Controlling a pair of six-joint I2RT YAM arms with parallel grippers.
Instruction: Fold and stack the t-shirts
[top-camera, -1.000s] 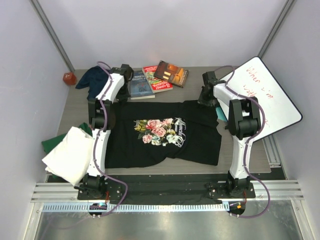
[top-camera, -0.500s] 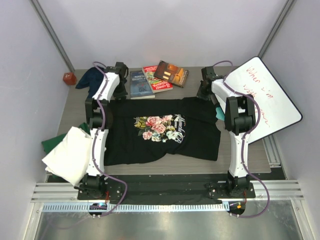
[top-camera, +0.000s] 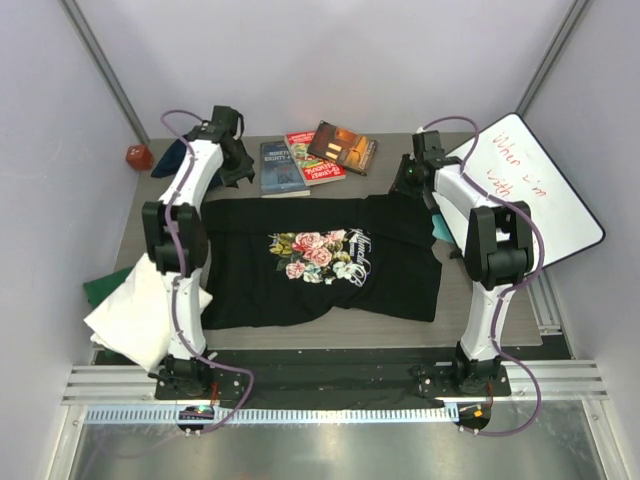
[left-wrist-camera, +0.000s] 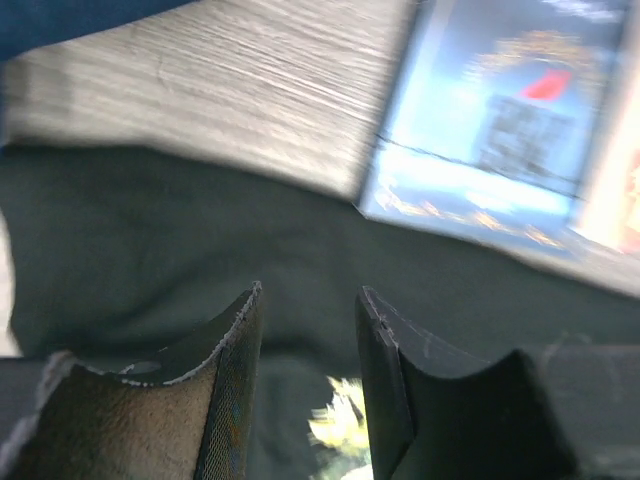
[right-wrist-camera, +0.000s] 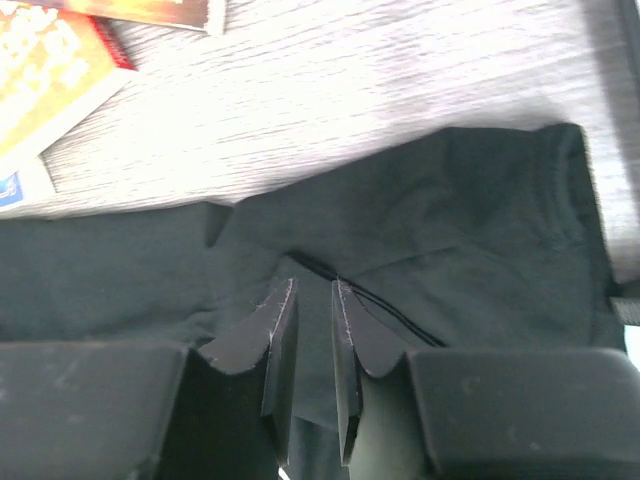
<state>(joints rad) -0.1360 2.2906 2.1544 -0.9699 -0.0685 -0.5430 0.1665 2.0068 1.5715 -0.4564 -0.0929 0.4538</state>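
Note:
The black t-shirt (top-camera: 320, 262) with the rose print lies spread flat in the middle of the table. My left gripper (top-camera: 230, 160) hovers over its far left corner, open, with nothing between its fingers (left-wrist-camera: 236, 330); the dark cloth (left-wrist-camera: 150, 240) lies below. My right gripper (top-camera: 408, 180) stands over the far right sleeve (right-wrist-camera: 470, 230), jaws a little apart and holding nothing. A navy t-shirt (top-camera: 168, 152) is bunched at the far left, partly behind the left arm. Folded white (top-camera: 135, 312) and green (top-camera: 97, 290) t-shirts sit at the near left edge.
Three books (top-camera: 315, 158) lie just beyond the black shirt; one blue cover (left-wrist-camera: 500, 130) is close to my left gripper. A whiteboard (top-camera: 530, 190) leans at the right. A small red object (top-camera: 138, 156) sits in the far left corner. A teal mat (top-camera: 440, 226) peeks out under the right arm.
Both grippers opened and let go of the black shirt's far edge. The arms drew back toward the far side, and the shirt now lies flatter.

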